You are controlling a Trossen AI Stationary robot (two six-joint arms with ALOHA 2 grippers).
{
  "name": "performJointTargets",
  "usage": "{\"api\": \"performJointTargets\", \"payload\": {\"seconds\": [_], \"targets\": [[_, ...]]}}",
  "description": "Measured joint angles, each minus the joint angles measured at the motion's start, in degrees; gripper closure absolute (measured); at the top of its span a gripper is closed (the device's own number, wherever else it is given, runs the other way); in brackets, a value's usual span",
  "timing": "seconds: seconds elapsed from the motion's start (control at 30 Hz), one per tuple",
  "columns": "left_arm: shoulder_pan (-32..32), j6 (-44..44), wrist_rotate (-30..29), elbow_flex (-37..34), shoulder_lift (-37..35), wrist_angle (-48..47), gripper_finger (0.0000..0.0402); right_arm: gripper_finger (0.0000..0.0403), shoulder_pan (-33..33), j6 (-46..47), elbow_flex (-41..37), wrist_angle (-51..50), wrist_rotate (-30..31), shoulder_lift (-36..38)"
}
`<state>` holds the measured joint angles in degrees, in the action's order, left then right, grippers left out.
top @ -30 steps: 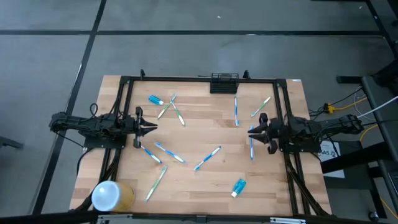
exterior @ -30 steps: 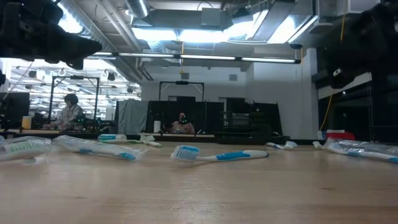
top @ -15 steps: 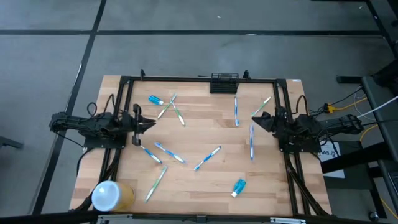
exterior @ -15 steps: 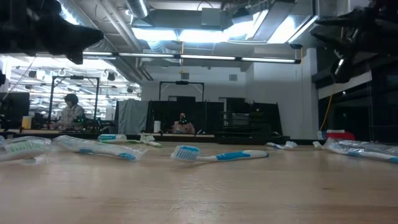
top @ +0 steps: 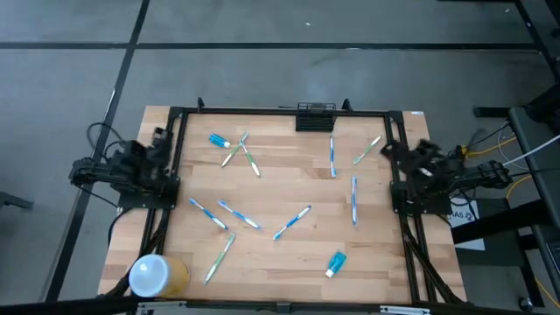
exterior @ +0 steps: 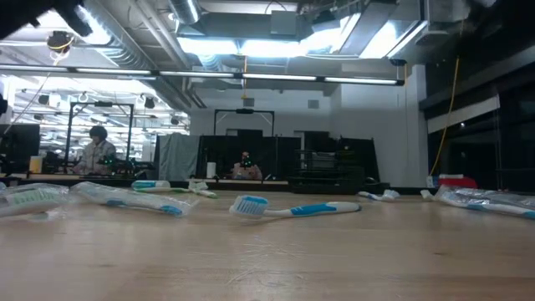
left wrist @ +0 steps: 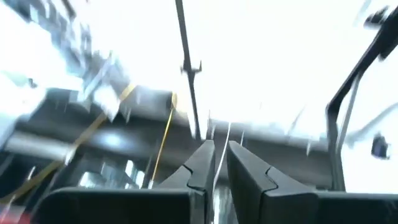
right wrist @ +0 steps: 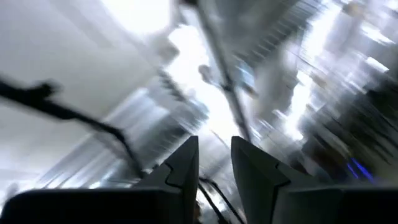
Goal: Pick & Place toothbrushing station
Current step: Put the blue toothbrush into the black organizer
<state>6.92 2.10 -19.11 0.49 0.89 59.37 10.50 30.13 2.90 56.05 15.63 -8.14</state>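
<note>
The toothbrushing station (top: pixel 315 115), a small black slotted rack, stands at the middle of the table's far edge, and no gripper is near it. My left arm is folded back over the table's left edge. Its gripper (top: pixel 161 137) points up at the ceiling, and the left wrist view shows it (left wrist: pixel 217 155) with only a narrow slit between the fingers, holding nothing. My right arm is folded back over the right edge. Its gripper (top: pixel 391 147) also points up, and the right wrist view shows it (right wrist: pixel 214 152) with its fingers close together, holding nothing.
Several blue and green toothbrushes lie scattered over the wooden table (top: pixel 280 254), one (exterior: pixel 292 208) near the low camera. A blue tube (top: pixel 336 262) lies near the front right. A white-topped yellow cylinder (top: pixel 157 275) stands at the front left corner. A black frame (top: pixel 175 140) runs along the table's sides.
Both grippers have drawn back from over the table, the left toward the left edge and the right toward the right edge. Both have tipped upward, so they now point at the ceiling. They have left the low view. Nothing on the table has moved.
</note>
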Motion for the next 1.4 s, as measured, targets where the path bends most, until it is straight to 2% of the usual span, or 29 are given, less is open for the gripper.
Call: {"api": "performJointTargets", "payload": {"seconds": [0.1, 0.17, 0.23, 0.33, 0.43, 0.57, 0.63, 0.73, 0.83, 0.9, 0.97, 1.13, 1.27, 1.4], "targets": [[0.04, 1.96, 0.92, 0.69, 0.02, 5.59, 0.0366, 0.0305, 0.00, -9.69, 4.68, 1.67, -8.64, -0.92], [0.11, -2.34, 2.25, 2.17, -0.02, 7.05, 0.0365, 0.0305, 0.00, -14.29, 8.46, 1.58, -14.65, -2.31], [0.09, -3.60, 6.19, 4.43, 0.00, 5.39, 0.0365, 0.0305, 0.00, -18.14, 12.82, 0.30, -20.82, -4.52], [0.10, -5.48, 15.53, 8.57, 0.22, 1.01, 0.0365, 0.0305, 0.00, -22.05, 20.02, -5.29, -28.22, -8.70], [0.10, -7.08, 16.15, 14.67, 2.68, -5.82, 0.0360, 0.0305, -0.02, -25.24, 28.68, -13.14, -32.83, -13.30], [0.09, -3.72, 17.44, 25.89, 11.91, -18.88, 0.0350, 0.0305, -0.02, -27.85, 41.17, -28.68, -38.16, -18.43], [0.09, -1.30, 21.97, 32.26, 17.40, -21.93, 0.0347, 0.0304, -0.02, -28.09, 47.77, -38.41, -41.89, -20.32], [0.11, 7.91, 28.37, 41.40, 24.02, -24.13, 0.0345, 0.0304, -0.01, -29.69, 55.77, -49.50, -46.16, -22.93], [0.09, 13.08, 27.66, 49.31, 28.21, -28.64, 0.0347, 0.0304, 0.00, -31.04, 60.76, -54.36, -49.38, -24.87], [0.11, 14.06, 25.19, 54.29, 29.22, -39.43, 0.0348, 0.0304, 0.00, -31.27, 62.48, -57.04, -49.84, -25.44], [0.09, 13.09, 23.49, 57.94, 29.87, -48.83, 0.0350, 0.0304, 0.00, -31.59, 62.85, -58.00, -47.65, -25.67], [0.11, 10.11, 27.63, 61.59, 31.85, -49.65, 0.0349, 0.0304, -0.02, -30.98, 62.88, -57.61, -42.57, -25.75], [0.09, 7.03, 21.94, 62.16, 32.82, -50.52, 0.0334, 0.0304, -0.02, -31.72, 62.90, -55.64, -39.50, -25.88], [0.10, 13.72, 16.57, 62.16, 32.76, -50.60, 0.0317, 0.0304, 0.00, -37.33, 62.90, -54.49, -33.61, -25.96]]}}
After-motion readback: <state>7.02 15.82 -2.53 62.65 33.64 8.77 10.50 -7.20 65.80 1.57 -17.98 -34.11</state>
